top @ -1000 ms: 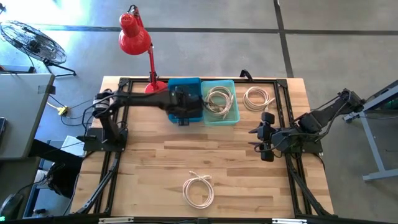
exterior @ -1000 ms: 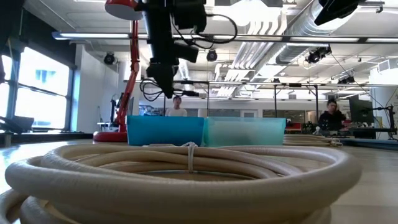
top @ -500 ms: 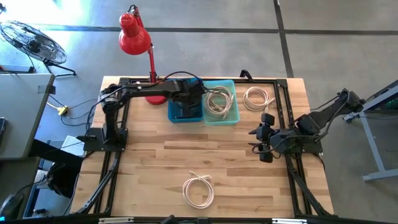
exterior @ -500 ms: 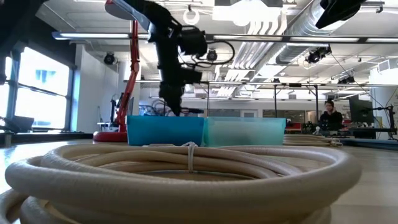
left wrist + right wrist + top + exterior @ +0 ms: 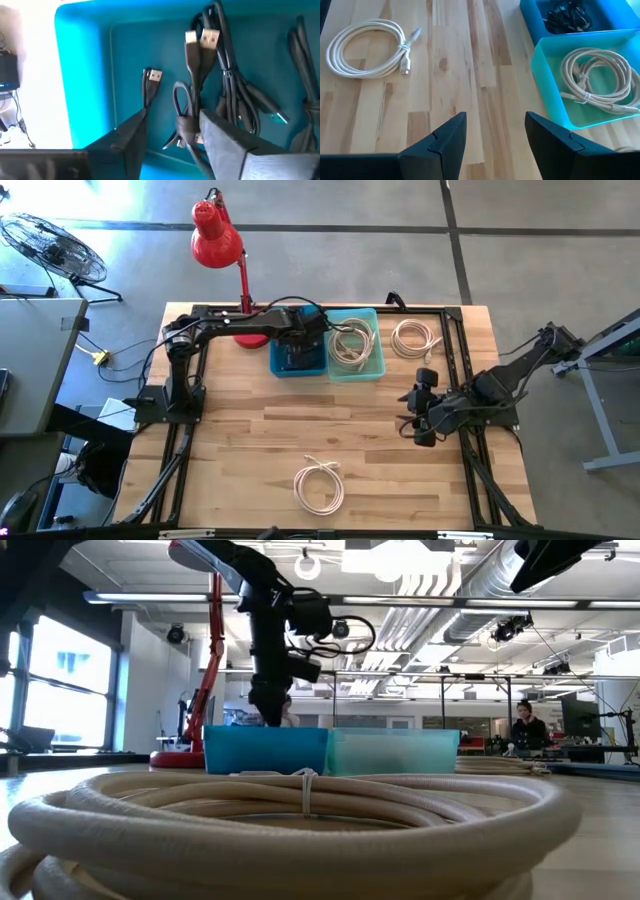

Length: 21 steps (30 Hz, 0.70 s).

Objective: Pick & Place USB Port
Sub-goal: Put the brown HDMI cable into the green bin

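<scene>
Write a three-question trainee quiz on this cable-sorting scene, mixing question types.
1. True or false: the left gripper is down in the dark blue bin.
2. How many white cable coils lie on the bare table, outside the bins?
3. What does the light teal bin hold: A black cables, B a white cable coil, C nothing?

Key: 1 true; 2 two; 3 B

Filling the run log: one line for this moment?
left end effector: over blue bin, black USB cable between fingers | right end effector: open, waiting
</scene>
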{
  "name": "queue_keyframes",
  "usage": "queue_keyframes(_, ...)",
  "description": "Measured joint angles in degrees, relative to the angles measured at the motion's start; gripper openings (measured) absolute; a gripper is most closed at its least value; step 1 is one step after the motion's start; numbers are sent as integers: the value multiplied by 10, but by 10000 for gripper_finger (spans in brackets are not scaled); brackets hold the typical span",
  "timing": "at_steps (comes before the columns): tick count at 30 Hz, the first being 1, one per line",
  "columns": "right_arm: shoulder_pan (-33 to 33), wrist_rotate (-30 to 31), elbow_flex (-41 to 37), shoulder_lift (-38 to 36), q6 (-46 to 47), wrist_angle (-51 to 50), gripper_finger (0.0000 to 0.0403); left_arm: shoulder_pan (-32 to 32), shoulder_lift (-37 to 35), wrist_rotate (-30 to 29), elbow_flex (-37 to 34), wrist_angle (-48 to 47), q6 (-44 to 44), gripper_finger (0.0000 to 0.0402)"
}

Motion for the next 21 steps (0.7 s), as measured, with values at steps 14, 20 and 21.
queue_keyframes(14,-1,49,0,0,154,-137,195,-92,-15,-8,1,-97,-15,211)
queue_keyframes(20,-28,121,0,0,199,-228,195,-188,-40,-24,2,-194,-86,211)
queue_keyframes(21,-37,133,0,0,202,-232,195,-207,-45,-29,1,-212,-100,211)
